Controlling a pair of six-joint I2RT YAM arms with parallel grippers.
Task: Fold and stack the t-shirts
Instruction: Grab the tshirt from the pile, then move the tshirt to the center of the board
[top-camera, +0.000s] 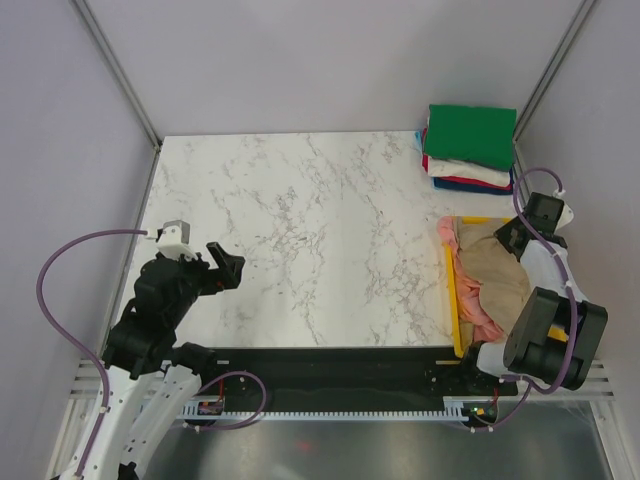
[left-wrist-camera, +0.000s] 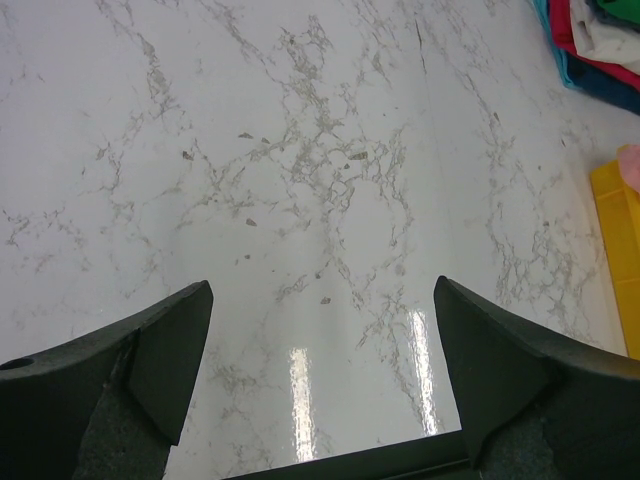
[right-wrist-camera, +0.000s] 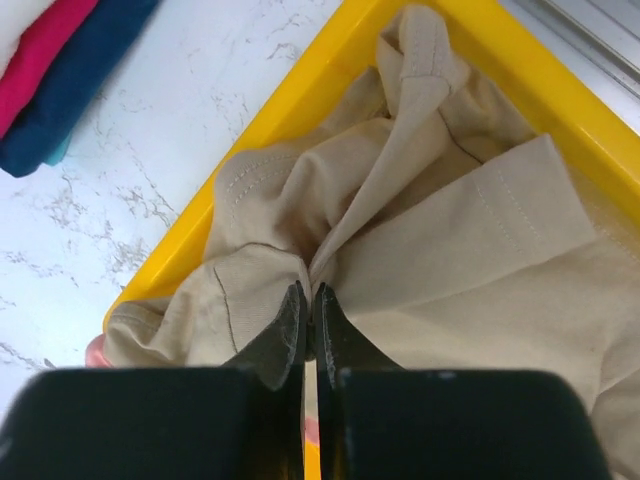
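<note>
Done: folded stack (top-camera: 470, 150) of green, white, red and blue t-shirts, upper right of worktop (top-camera: 300, 220); outstanding: tan t-shirt (right-wrist-camera: 420, 250) and pink t-shirt (top-camera: 478, 303) crumpled in yellow tray (top-camera: 453, 295) at right edge, right tool (right-wrist-camera: 310, 300) pinched tight on a tan fold, left tool (left-wrist-camera: 322, 290) spread wide, empty, at left.

No writing, number, brand or sign can be read in any of the three views. At the lower left of the top view, a small dark part with a reddish spot (top-camera: 208, 407) sits on the rail (top-camera: 330, 404). It is too small to tell whether it bears a marking. The tan t-shirt (right-wrist-camera: 450, 250), in the middle of the right wrist view, shows only plain stitched fabric.
</note>
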